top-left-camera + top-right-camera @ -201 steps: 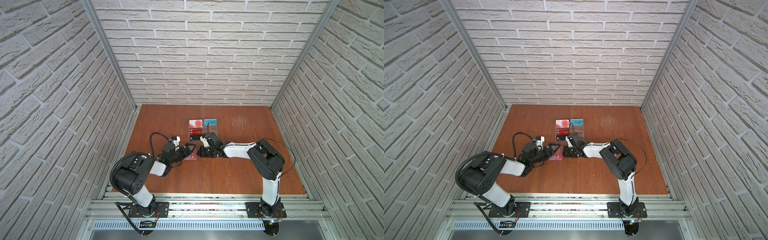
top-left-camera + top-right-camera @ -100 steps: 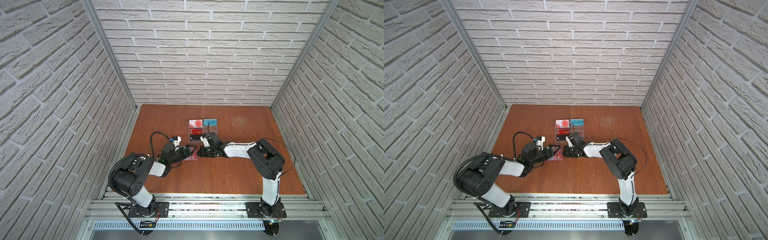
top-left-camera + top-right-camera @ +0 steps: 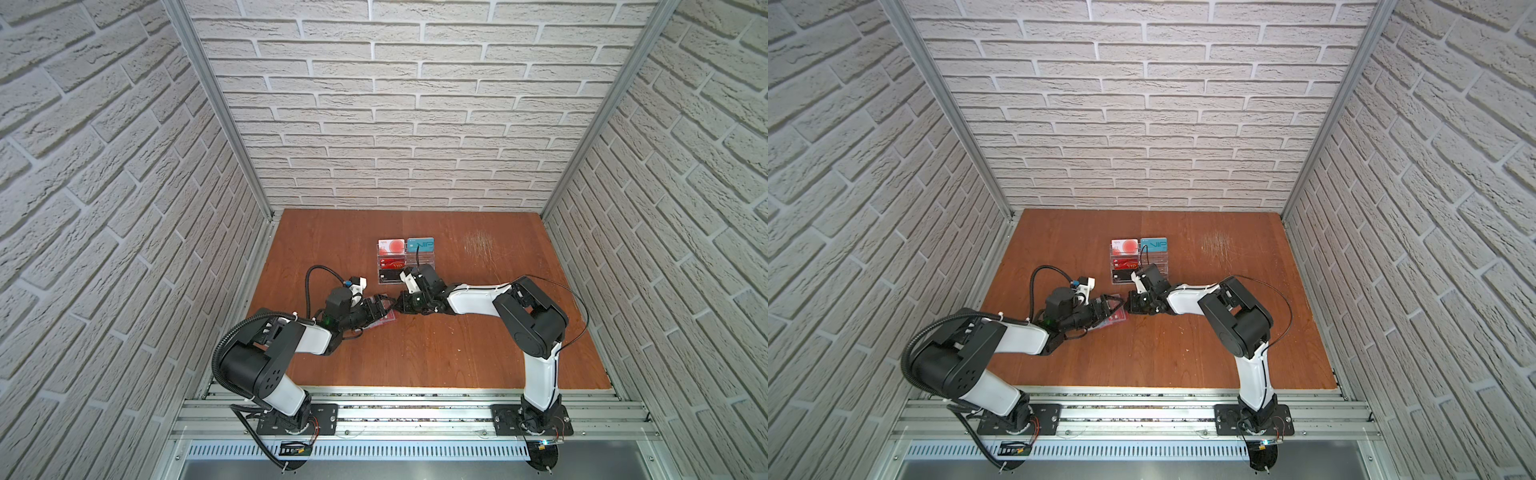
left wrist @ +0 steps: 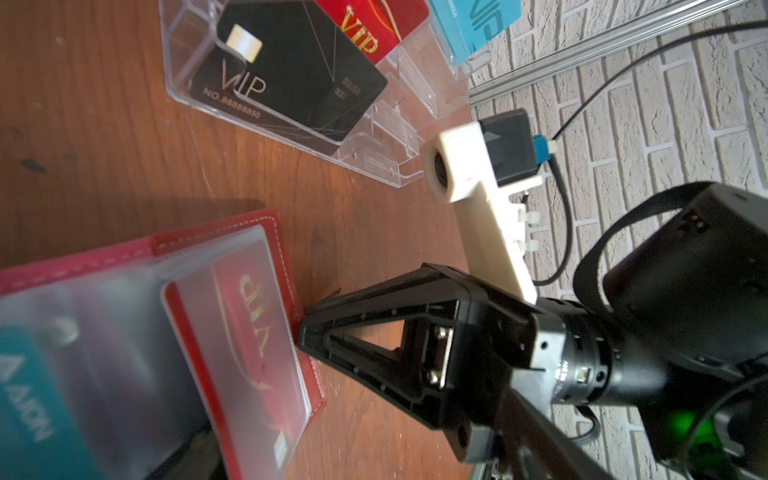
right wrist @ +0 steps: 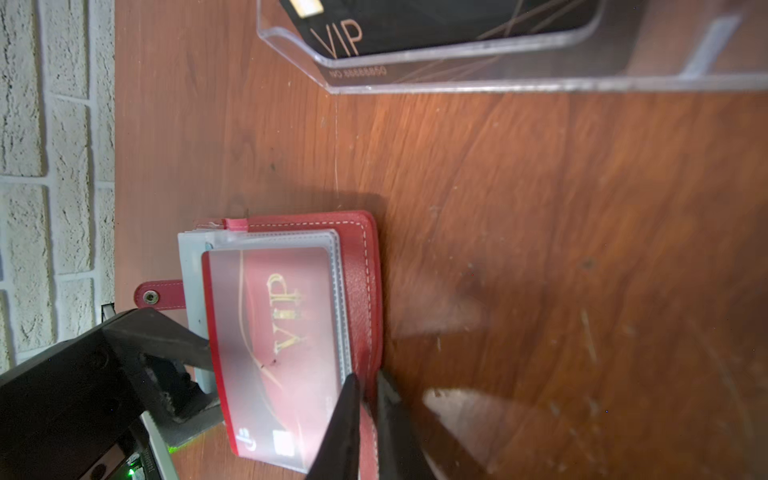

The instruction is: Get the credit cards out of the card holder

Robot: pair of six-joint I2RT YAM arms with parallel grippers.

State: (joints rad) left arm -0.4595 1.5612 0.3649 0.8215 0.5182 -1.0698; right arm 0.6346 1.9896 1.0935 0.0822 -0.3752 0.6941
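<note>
While both arms were stretched toward each other over the brown wooden desk (image 3: pixel 415 353), the small red leather-like card holder (image 3: pixel 387 319) lay open and flat around mid-desk. It was a bit toward the left edge and just on the front-edge side of a clear acrylic tiered stand (image 3: pixel 424 266).

So the right claw (image 5: pixel 368 388) was pinched down narrow on the holder's red cover. A strip of that stitched edge was squeezed between its two black tips, meaning it was holding the card holder. Meanwhile the left claw (image 5: pixel 205 376) faced it from the opposite side with its jaws spread wide. Its fingers (image 5: pixel 166 336) sat right at the outer edge of the clear plastic sleeve pages (image 5: pixel 191 266); honestly couldn't tell whether they touched them.

A red plastic card with gold "VIP" lettering (image 5: pixel 274 328) sat face up inside the top frosted sleeve, and its edge nearest the left claw showed bare red just past the plastic. The holder's red snap tab (image 5: pixel 160 297) stuck out flat on the desk right beside that claw. From the left wrist camera, a teal card with pale lettering (image 4: pixel 25 399) showed up close and blurry; whether it sat in a sleeve, no idea.

The stand, nearer the back edge, had its own cards standing in it: a black card (image 4: pixel 291 70), a dark red card (image 4: pixel 374 25), a teal "VIP" card (image 3: pixel 419 245) and a pale card with a red circle (image 3: pixel 390 246). In both top views the two claws nearly met over the holder.
</note>
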